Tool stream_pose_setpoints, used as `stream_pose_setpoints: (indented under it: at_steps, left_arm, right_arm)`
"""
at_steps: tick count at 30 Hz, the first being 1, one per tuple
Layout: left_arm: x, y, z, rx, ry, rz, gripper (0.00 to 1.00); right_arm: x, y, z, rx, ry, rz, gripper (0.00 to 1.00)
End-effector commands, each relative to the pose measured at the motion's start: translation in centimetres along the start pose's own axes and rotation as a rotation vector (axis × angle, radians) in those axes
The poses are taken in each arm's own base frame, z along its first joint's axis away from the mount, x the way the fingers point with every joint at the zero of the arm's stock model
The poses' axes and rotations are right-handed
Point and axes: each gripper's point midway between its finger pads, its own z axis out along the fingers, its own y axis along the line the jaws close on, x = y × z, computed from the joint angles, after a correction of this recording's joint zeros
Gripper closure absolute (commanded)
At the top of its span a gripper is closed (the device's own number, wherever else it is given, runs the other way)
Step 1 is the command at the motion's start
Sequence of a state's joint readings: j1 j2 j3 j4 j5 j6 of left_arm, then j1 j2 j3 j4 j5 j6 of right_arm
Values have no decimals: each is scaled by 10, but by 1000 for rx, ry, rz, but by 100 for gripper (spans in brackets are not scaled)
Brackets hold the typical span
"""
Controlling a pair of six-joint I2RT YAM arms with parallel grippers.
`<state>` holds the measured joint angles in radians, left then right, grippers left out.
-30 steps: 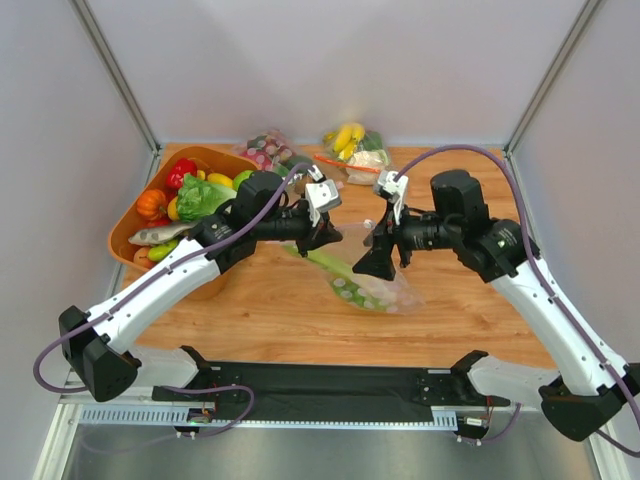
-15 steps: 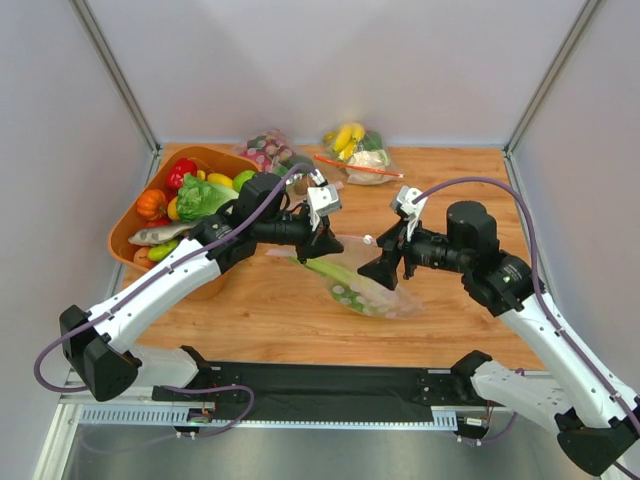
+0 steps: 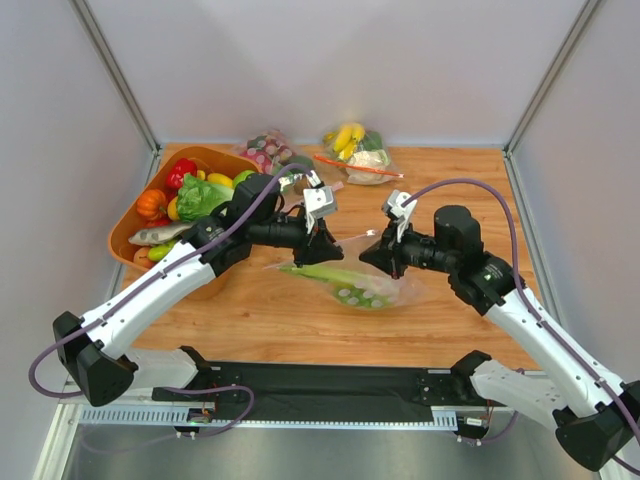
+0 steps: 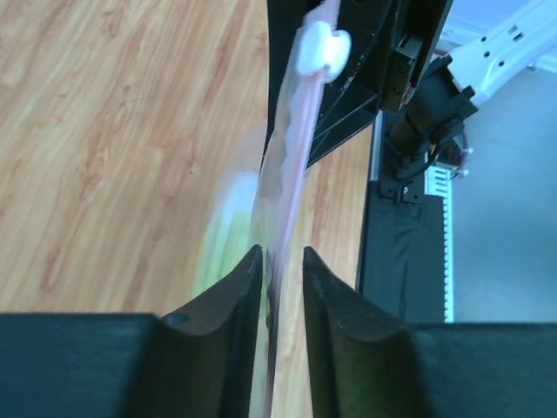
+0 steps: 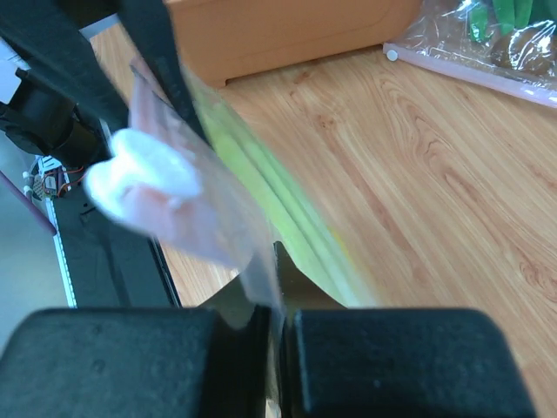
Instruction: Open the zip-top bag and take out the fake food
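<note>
The right tool (image 3: 374, 256) has its fingers pressed together on the clear film of the zip-top bag (image 3: 352, 283), pinching it just below the pink zip strip; in the right wrist view the white slider (image 5: 139, 178) sits up and to the left of the fingertips, blurred. The left tool (image 3: 324, 246) faces it from across the bag, and its fingers (image 4: 239, 296) stand narrowly apart with the pink strip running through the gap between them; whether either pad touches the film I cannot tell. The bag hangs stretched between the two tools, its mouth edge raised and its body sagging below and in front of them onto the desk (image 3: 460, 330). The fake food (image 3: 340, 280) lies inside that low part: a pale-green leafy stalk (image 3: 322, 272) lies lengthwise just under the left tool, and the green grapes (image 3: 356, 296) lie below and between both tools. An orange bin (image 3: 213, 157) of vegetables sits behind the left tool's arm.
</note>
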<state>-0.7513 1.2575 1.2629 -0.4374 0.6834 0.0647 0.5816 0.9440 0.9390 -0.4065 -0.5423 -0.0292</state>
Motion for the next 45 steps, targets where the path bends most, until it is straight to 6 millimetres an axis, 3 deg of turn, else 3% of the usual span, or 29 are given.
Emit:
stream_pose_setpoints:
  at_steps: [1, 2, 5, 11, 15, 20, 28, 33, 38, 39, 40, 41, 42, 44, 45]
  left_arm:
    - [-21, -12, -8, 29, -68, 40, 65]
    - [-26, -12, -9, 29, -80, 47, 51]
    - [-42, -12, -8, 30, -123, 65, 39]
    - [-62, -10, 0, 65, -162, 78, 36]
    - [-61, -9, 7, 81, -156, 75, 37]
    - [-37, -11, 13, 102, -95, 27, 37]
    - [-19, -22, 19, 154, -49, -9, 37]
    - [11, -30, 20, 170, 11, -56, 36]
    - [49, -24, 24, 99, 83, -119, 37]
    - [49, -24, 26, 97, 71, -126, 38]
    - [55, -26, 27, 103, 70, -137, 46]
    - [55, -30, 29, 119, 64, -149, 60]
    - [53, -30, 32, 126, 49, -146, 84]
    - [49, -31, 35, 134, 43, -158, 100]
    - [49, -29, 37, 130, 45, -163, 100]
  right_arm:
    - [-17, 2, -5, 9, -76, -53, 100]
    - [-16, 3, -6, 7, -75, -52, 100]
    - [-13, 6, -5, -16, -65, -47, 100]
    - [-11, 9, -4, -36, -57, -41, 100]
    - [-9, 10, -3, -44, -52, -40, 100]
    - [-5, 11, -3, -48, -42, -33, 100]
    - [-3, 8, 1, -50, -34, -23, 100]
    - [1, 8, 2, -48, -25, -13, 100]
    - [4, 9, 4, -57, -17, -2, 100]
    - [6, 9, 5, -60, -13, 2, 100]
    - [7, 9, 6, -60, -10, 11, 100]
    - [8, 9, 6, -62, -10, 14, 100]
    - [7, 8, 6, -57, -11, 13, 100]
    - [7, 8, 3, -43, -3, 19, 100]
    - [6, 7, 1, -34, 1, 22, 100]
